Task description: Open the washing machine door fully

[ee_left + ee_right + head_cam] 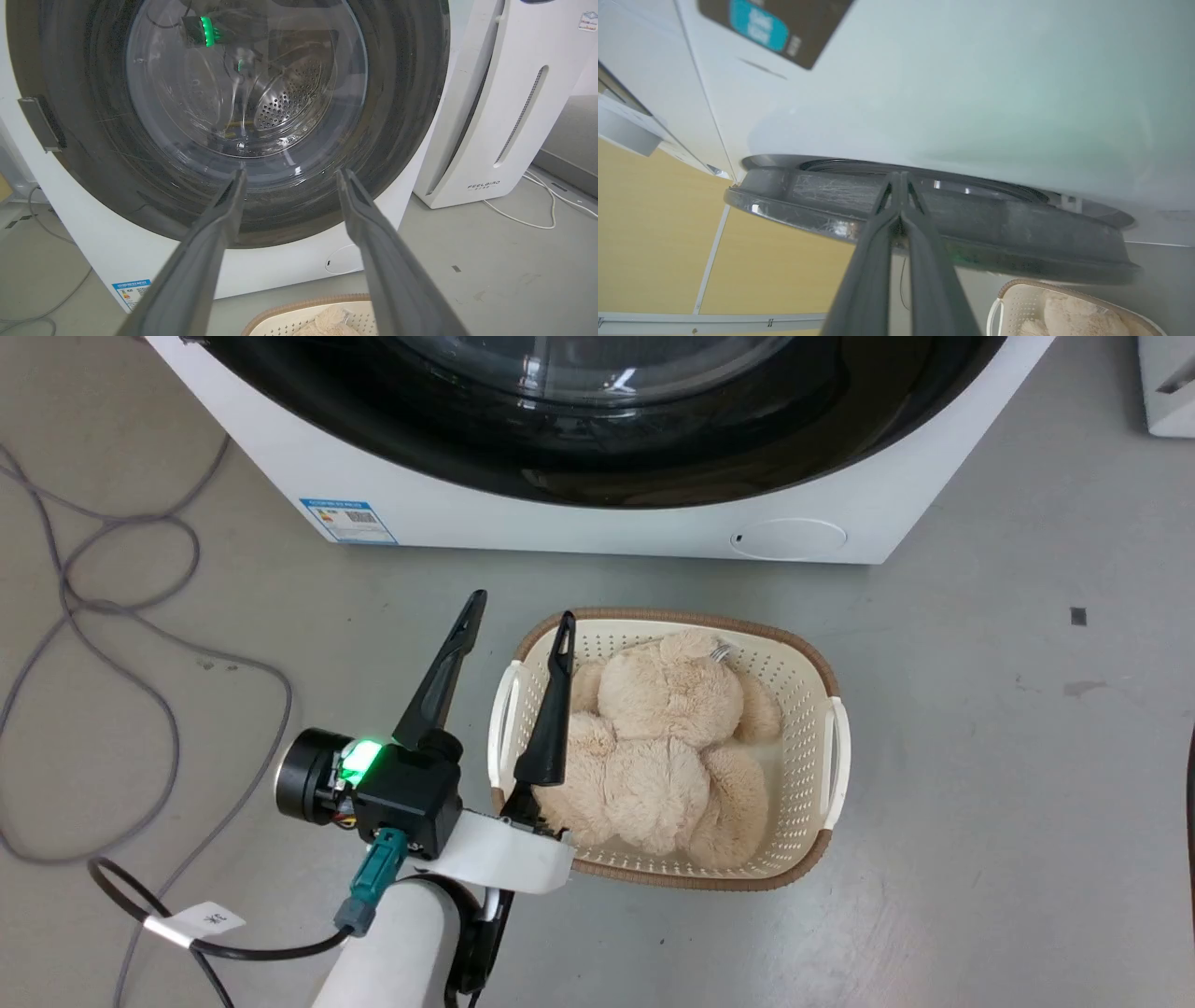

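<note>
Pressing its two fingers together on nothing, the right gripper [900,176] has its tips at the rim of the washing machine door [1008,224], mid-frame in its wrist view. The door spans the top of the head view and stands slightly ajar. The left gripper [523,607], lower left of centre, gapes wide and empty. The thin tips may slide off the glossy rim without catching it. An arm sweeping round could also knock the basket [672,616] holding the plush bear [653,737].
</note>
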